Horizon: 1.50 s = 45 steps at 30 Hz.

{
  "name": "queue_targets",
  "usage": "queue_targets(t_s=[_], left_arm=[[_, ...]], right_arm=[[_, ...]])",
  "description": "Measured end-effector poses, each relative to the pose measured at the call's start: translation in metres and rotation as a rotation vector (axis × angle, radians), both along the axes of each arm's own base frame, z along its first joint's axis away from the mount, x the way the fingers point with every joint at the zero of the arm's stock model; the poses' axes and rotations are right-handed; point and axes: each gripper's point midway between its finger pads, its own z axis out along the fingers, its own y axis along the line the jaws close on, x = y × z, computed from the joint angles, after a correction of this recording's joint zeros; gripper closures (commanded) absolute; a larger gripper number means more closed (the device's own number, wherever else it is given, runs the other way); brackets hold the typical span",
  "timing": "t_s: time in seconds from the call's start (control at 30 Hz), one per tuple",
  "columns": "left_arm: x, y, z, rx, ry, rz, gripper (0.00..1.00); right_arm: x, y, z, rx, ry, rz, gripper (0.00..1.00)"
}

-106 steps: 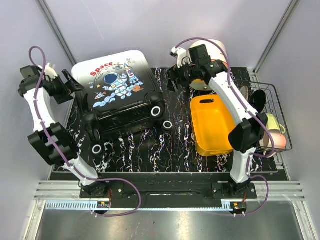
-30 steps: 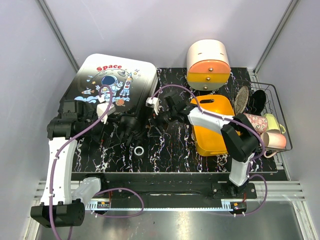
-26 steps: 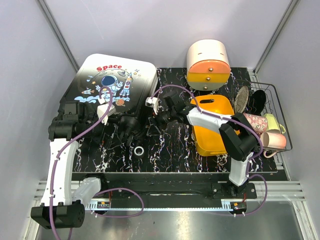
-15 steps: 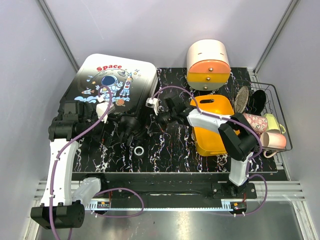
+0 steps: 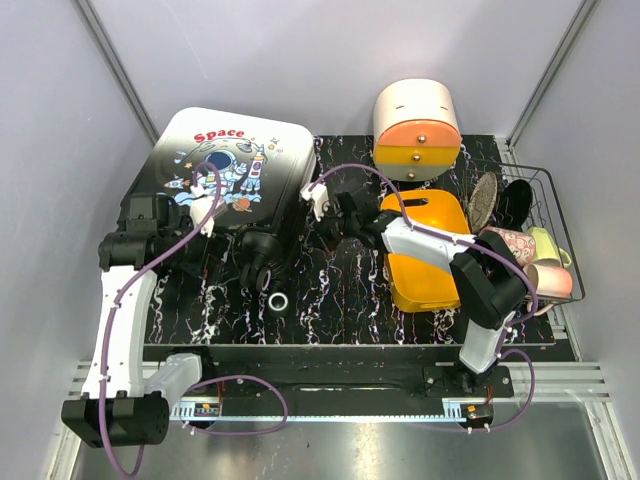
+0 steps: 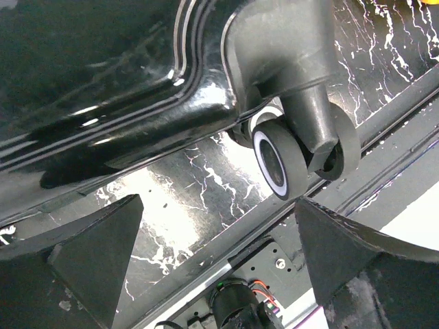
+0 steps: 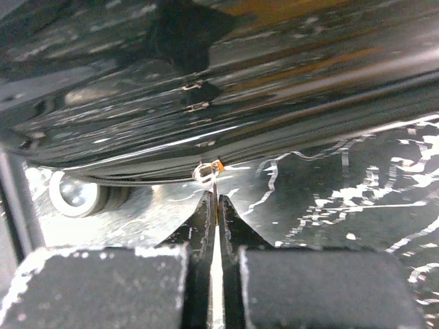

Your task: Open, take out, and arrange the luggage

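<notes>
Jaws, right wrist view: right gripper (image 7: pixel 214 205) pinched fully together on the small silver zipper pull with an orange tab (image 7: pixel 208 169).
Pull position: at the side seam of the luggage (image 7: pixel 274 89), a small hard-shell wheeled suitcase with a glossy black-to-white shell, just above the black white-veined table (image 7: pixel 357 199).
Jaws, left wrist view: left gripper (image 6: pixel 212 267) spread wide, holding nothing; its dark fingers (image 6: pixel 82 253) stand at either side of the view, apart from the shell.
Wheel: grey caster wheel with a white ring (image 6: pixel 285 161), under the luggage's black corner, seen between the fingers, close to the table's near edge.
Luggage, top view: far left corner of the table, astronaut and red "Space" print facing up, wheeled end toward the near edge.
Arms, top view: left gripper at the luggage's near left side; right gripper at its right side.
Tray: orange plastic tray (image 5: pixel 425 270), right half of the table, partly under the right arm.
Drawer box: white-and-orange rounded drawer box (image 5: pixel 416 125), far edge, right of middle.
Basket: black wire basket (image 5: pixel 545 200), right edge, holding cups.
</notes>
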Motion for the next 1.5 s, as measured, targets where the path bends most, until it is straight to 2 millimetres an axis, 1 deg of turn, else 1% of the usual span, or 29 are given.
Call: queue_targets(t_s=[0.07, 0.13, 0.17, 0.2, 0.23, 0.27, 0.3, 0.37, 0.4, 0.47, 0.57, 0.7, 0.83, 1.0, 1.07, 1.13, 1.2, 1.23, 1.33, 1.5], left_arm=[[0.004, 0.003, 0.005, 0.002, 0.010, 0.009, 0.01], [0.014, 0.010, 0.017, 0.000, 0.013, 0.034, 0.01], [0.021, 0.018, 0.029, -0.002, 0.007, 0.065, 0.01], [0.032, 0.027, 0.042, -0.006, -0.009, 0.099, 0.01], [0.050, 0.043, 0.062, -0.016, -0.045, 0.154, 0.01], [0.063, 0.056, 0.077, -0.019, -0.075, 0.194, 0.01], [0.079, 0.071, 0.094, -0.020, -0.115, 0.232, 0.01], [0.105, 0.099, 0.118, -0.025, -0.170, 0.305, 0.01], [0.118, 0.110, 0.126, -0.029, -0.191, 0.334, 0.01], [0.144, 0.128, 0.134, -0.041, -0.220, 0.376, 0.01], [0.170, 0.140, 0.123, -0.072, -0.203, 0.420, 0.01], [0.214, 0.164, 0.099, -0.096, -0.180, 0.508, 0.01], [0.250, 0.186, 0.077, -0.129, -0.177, 0.577, 0.01], [0.277, 0.199, 0.058, -0.162, -0.178, 0.614, 0.01], [0.284, 0.202, 0.049, -0.174, -0.170, 0.619, 0.01], [0.292, 0.202, 0.039, -0.196, -0.155, 0.616, 0.04], [0.299, 0.199, 0.027, -0.239, -0.129, 0.600, 0.08], [0.302, 0.193, 0.021, -0.281, -0.111, 0.578, 0.10], [0.312, 0.187, 0.020, -0.350, -0.117, 0.524, 0.12], [0.318, 0.176, 0.021, -0.322, -0.147, 0.452, 0.22]], right_arm=[[0.016, -0.006, 0.004, -0.011, -0.026, -0.053, 1.00], [0.035, -0.010, 0.010, -0.011, -0.050, -0.100, 1.00], [0.044, -0.013, 0.013, -0.011, -0.059, -0.124, 1.00], [0.055, -0.016, 0.016, -0.010, -0.068, -0.148, 1.00], [0.065, -0.019, 0.018, -0.008, -0.076, -0.171, 1.00], [0.073, -0.023, 0.019, -0.007, -0.082, -0.189, 1.00], [0.079, -0.026, 0.021, -0.005, -0.084, -0.201, 1.00], [0.084, -0.028, 0.022, 0.002, -0.089, -0.209, 1.00], [0.084, -0.028, 0.022, 0.003, -0.089, -0.208, 1.00], [0.085, -0.028, 0.023, 0.008, -0.094, -0.207, 1.00], [0.086, -0.027, 0.024, 0.010, -0.101, -0.204, 1.00], [0.085, -0.026, 0.026, 0.017, -0.108, -0.189, 1.00], [0.084, -0.025, 0.027, 0.018, -0.124, -0.162, 1.00], [0.084, -0.026, 0.027, 0.015, -0.146, -0.135, 1.00], [0.084, -0.026, 0.027, 0.014, -0.152, -0.129, 1.00], [0.085, -0.026, 0.027, 0.013, -0.156, -0.125, 1.00], [0.084, -0.026, 0.027, 0.014, -0.158, -0.119, 1.00], [0.084, -0.026, 0.027, 0.014, -0.159, -0.117, 1.00], [0.083, -0.026, 0.028, 0.014, -0.163, -0.109, 1.00], [0.075, -0.030, 0.031, 0.016, -0.170, -0.094, 1.00]])
